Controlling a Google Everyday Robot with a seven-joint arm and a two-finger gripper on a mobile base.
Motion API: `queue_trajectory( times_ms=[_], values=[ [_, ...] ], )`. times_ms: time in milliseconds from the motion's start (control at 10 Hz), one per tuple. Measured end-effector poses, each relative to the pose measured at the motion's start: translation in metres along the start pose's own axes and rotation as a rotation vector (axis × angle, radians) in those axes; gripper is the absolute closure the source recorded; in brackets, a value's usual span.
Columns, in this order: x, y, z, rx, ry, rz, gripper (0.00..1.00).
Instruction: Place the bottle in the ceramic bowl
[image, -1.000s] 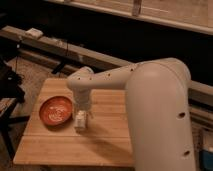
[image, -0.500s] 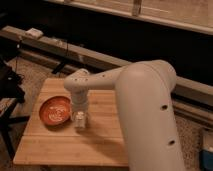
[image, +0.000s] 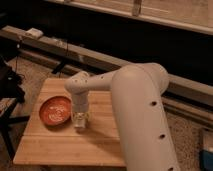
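The orange-red ceramic bowl (image: 55, 111) with pale markings inside sits on the left part of the wooden table (image: 60, 145). My gripper (image: 80, 121) hangs from the white arm, pointing down, just right of the bowl's rim and close to the tabletop. A small whitish shape at the gripper's tip looks like the bottle (image: 79, 120); it is outside the bowl, at the bowl's right edge. It stands on the table; I cannot tell whether it is held.
The bulky white arm (image: 140, 115) covers the table's right side. A dark stand (image: 10, 85) is left of the table. A long rail with cables (image: 75, 52) runs behind it. A blue-white box (image: 206, 150) sits on the floor at right.
The large arm link has swung further left and farther from the camera. The gripper has stayed just right of the bowl with the whitish shape at its tip.
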Motion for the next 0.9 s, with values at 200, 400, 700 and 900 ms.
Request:
queue_trajectory(
  times_ms=[200,400,700,900],
  values=[
    [-0.001,-0.001,0.001,-0.001,0.010,0.007,0.74],
    [-0.003,-0.006,-0.001,-0.005,0.008,0.020,0.94],
    [-0.007,-0.009,-0.029,0.000,-0.051,0.027,1.00],
    [-0.007,0.004,-0.058,-0.001,-0.108,-0.012,1.00]
  ],
)
